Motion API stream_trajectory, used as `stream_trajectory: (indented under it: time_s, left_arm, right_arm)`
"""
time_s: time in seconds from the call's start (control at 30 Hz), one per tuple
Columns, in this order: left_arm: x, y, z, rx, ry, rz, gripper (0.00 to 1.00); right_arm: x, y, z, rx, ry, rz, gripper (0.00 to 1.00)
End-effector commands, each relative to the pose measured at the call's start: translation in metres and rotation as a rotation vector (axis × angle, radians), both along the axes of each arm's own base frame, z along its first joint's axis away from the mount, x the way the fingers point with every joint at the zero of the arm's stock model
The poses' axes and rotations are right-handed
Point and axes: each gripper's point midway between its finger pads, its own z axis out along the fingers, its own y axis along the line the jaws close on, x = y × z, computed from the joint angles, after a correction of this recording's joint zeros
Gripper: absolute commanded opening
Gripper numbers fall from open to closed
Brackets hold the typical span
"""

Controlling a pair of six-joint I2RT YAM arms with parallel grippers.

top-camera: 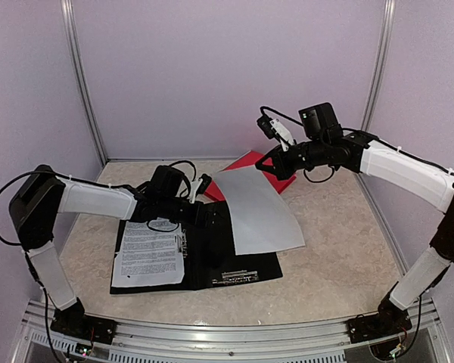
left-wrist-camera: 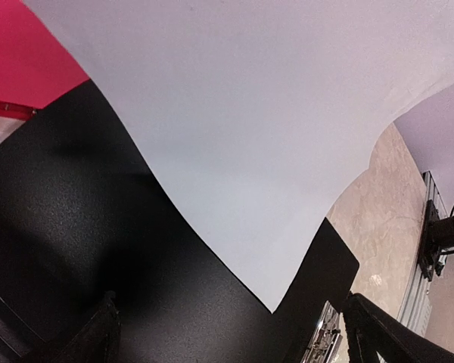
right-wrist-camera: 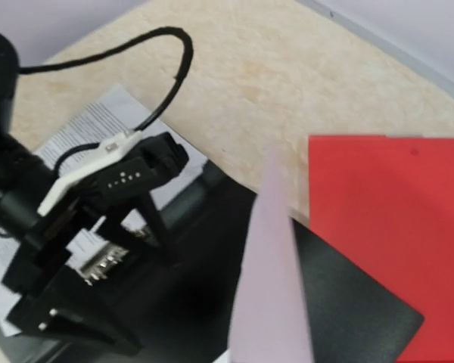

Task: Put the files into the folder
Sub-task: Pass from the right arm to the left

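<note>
**Top view.** A black folder [top-camera: 212, 261] lies open on the table [top-camera: 340, 272], its long axis left to right; a printed sheet [top-camera: 147, 253] lies flat on its left half, long axis near to far. A blank sheet [top-camera: 261, 208] slants over the right half, long axis far to near, the near end swung slightly right. Its far corner is raised, and the right gripper [top-camera: 271, 162] has its claw clamped together on that corner. Its near edge is down, partly over the folder and partly over the table. A red cover [top-camera: 247, 161] shows under the raised end. The left gripper [top-camera: 212, 213] reaches right across the folder's middle, just beside the blank sheet's left edge; whether they touch cannot be told.

**Left wrist view.** The left claw shows as wide apart, with the fingers [left-wrist-camera: 98, 333] at the lower corners and nothing between them. Beneath them is the folder's bare black face [left-wrist-camera: 98, 227]; the blank sheet [left-wrist-camera: 272, 128] arches above it with a curving edge. A metal clip [left-wrist-camera: 321, 340] sits on the folder near the right finger.

**Right wrist view.** The blank sheet [right-wrist-camera: 272, 287] appears almost edge-on, as a narrow pale wedge. The right claw's own fingers cannot be made out here. The left gripper [right-wrist-camera: 147, 227] is seen from its front, over the folder [right-wrist-camera: 348, 302], with the printed sheet [right-wrist-camera: 91, 125] behind it. The red cover [right-wrist-camera: 386, 227] lies to the right of the wedge.
</note>
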Motion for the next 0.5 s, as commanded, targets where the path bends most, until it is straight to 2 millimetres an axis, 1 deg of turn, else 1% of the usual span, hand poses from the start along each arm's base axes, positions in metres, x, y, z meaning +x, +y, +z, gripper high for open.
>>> stream_trajectory:
  time_s: [0.0,0.1,0.2,0.33,0.37,0.47]
  left_arm:
    - [0.017,0.011,0.038,-0.056,-0.234,-0.037,0.99]
    - [0.027,0.021,0.05,-0.092,-0.319,-0.033,0.99]
    - [0.03,0.023,0.059,-0.127,-0.418,-0.066,0.99]
    - [0.034,0.013,0.076,-0.177,-0.492,-0.135,0.99]
    - [0.035,0.01,0.077,-0.185,-0.505,-0.155,0.99]
    - [0.033,0.001,0.091,-0.254,-0.521,-0.234,0.96]
  right_arm:
    - [-0.024,-0.007,0.041,0.024,-0.037,0.023,0.0]
    - [-0.032,-0.013,0.055,0.036,-0.053,0.024,0.0]
    - [-0.042,-0.016,0.062,0.048,-0.045,0.043,0.0]
    - [-0.052,-0.017,0.068,0.072,-0.031,0.067,0.0]
    - [-0.054,-0.018,0.068,0.075,-0.03,0.071,0.0]
    - [-0.059,-0.019,0.07,0.077,-0.026,0.079,0.0]
